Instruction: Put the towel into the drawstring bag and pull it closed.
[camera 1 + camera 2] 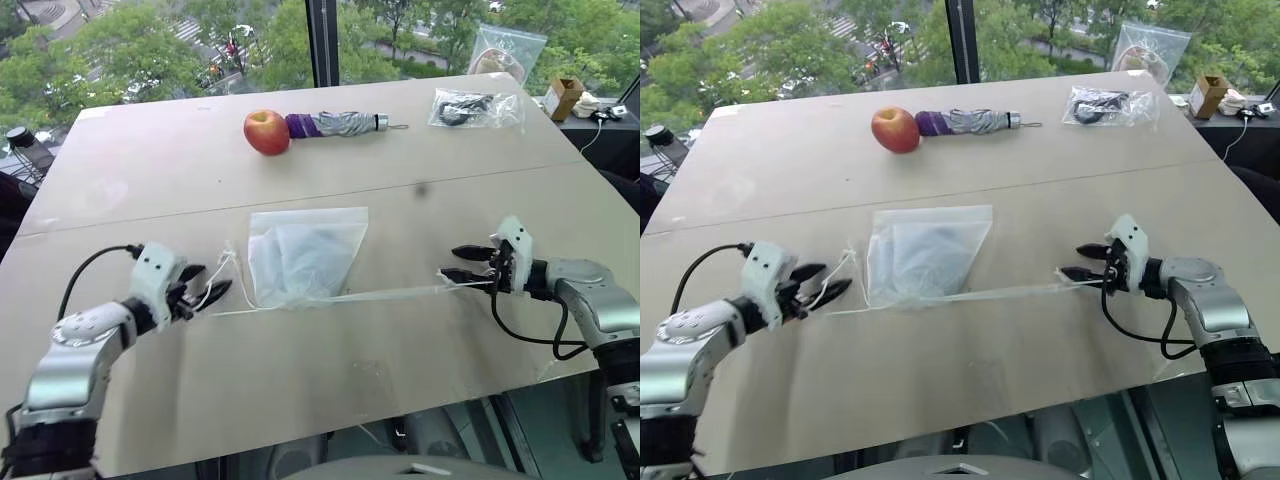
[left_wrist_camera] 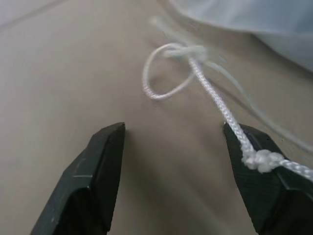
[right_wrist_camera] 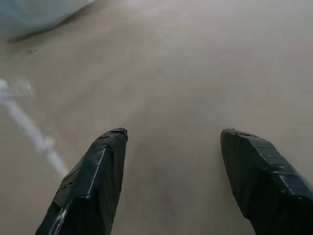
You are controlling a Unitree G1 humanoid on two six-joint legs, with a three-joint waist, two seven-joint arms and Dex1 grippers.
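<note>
Both black two-fingered grippers, left and right, gape apart beside the thin white drawstring bag mid-table, its cord draped over one left finger.

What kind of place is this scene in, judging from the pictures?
Probably an upper-floor office or lab: a plain work table stands against a large window that looks down on treetops and a street, with cables and a small box on a side surface.
</note>
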